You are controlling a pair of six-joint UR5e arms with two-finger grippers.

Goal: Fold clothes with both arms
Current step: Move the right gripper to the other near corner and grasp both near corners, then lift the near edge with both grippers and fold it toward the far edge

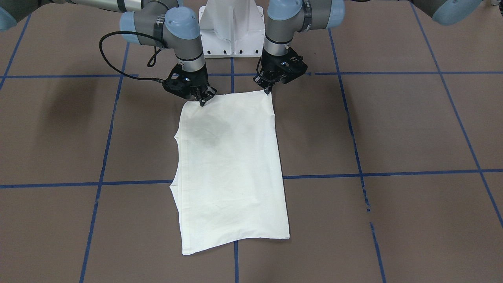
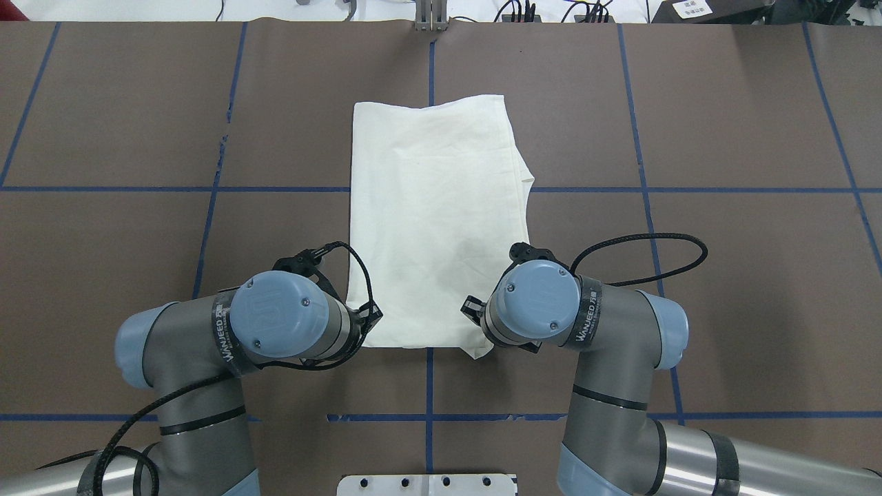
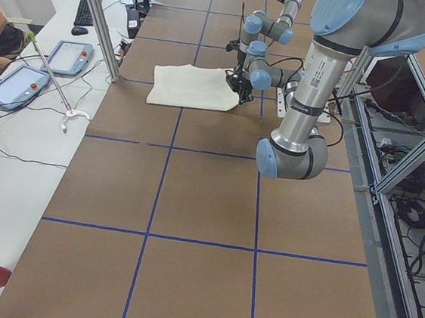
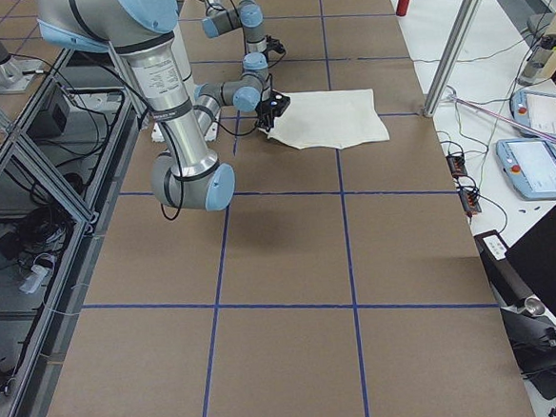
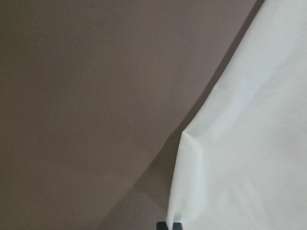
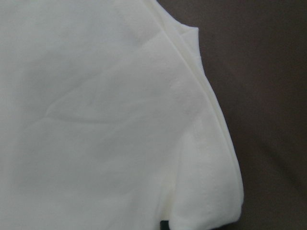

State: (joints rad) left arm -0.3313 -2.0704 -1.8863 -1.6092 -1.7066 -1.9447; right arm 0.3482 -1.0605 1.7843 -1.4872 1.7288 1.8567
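Soft, light, folded T-shirt (image 1: 232,165), taken at its two corners nearest the robot.
Left gripper (image 1: 268,91) and right gripper (image 1: 202,100) each seem closed on one corner; between them it will probably sag.

White capitals reading "WANJEED", followed by Chinese characters too small to read, run along a black band (image 2: 223,336) around the grey-and-silver left arm (image 2: 185,348). A matching black band (image 2: 588,313) on the right arm (image 2: 620,344) bears the same word.

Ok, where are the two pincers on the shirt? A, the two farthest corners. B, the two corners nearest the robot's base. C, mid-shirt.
B: the left pincer and right pincer each sit at a corner of the T-shirt, on its edge beside the white base.
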